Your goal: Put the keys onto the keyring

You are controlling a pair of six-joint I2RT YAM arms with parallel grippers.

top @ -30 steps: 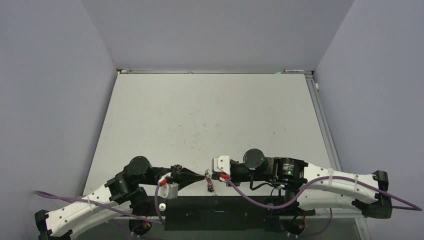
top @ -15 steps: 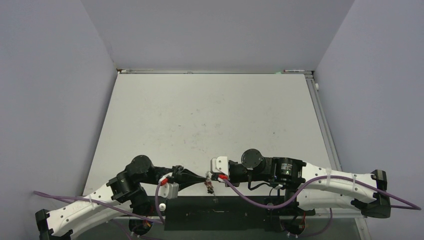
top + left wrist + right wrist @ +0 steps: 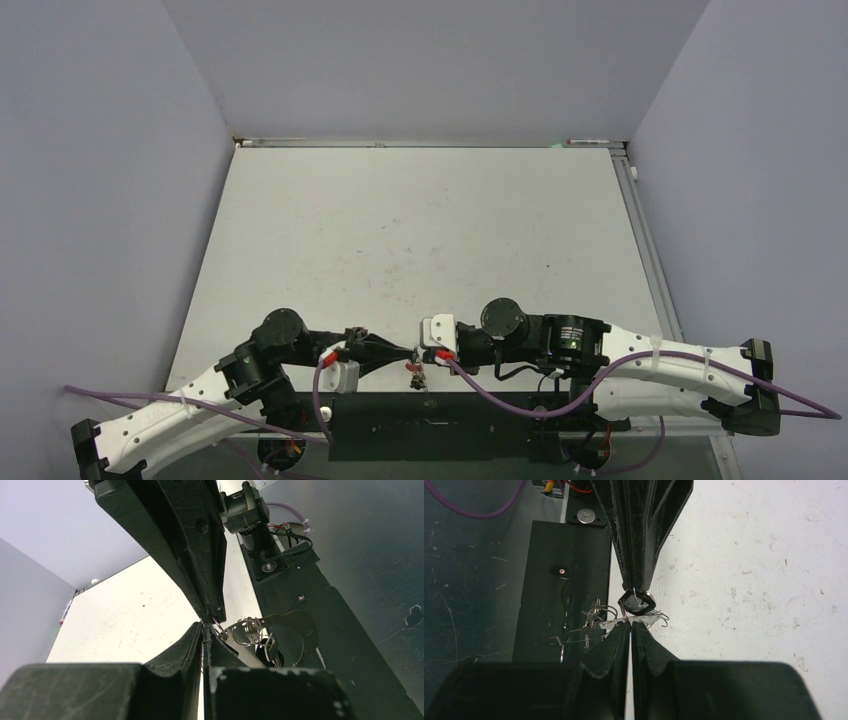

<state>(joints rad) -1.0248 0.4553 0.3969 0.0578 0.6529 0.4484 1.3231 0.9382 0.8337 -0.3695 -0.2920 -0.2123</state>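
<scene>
The left end effector [image 3: 204,630] is pressed together, and in the right wrist view its tips pinch a thin wire from which the keys [image 3: 638,603] hang. The right end effector [image 3: 630,626] faces it tip to tip, also pressed together, nipping a strand of silvery wire that appears to belong to the keyring [image 3: 604,623].

Both meet above the near edge of the pale desk [image 3: 420,230], where it borders the black base plate [image 3: 400,425]. The whole bunch hangs in the air between the two tips, off the desk.

The keyring's thin loops spread out to the side over the black plate. The keys' dark oval loop sits just under the left tips, touching the wire. How ring and loop interlink is too tangled to tell.
</scene>
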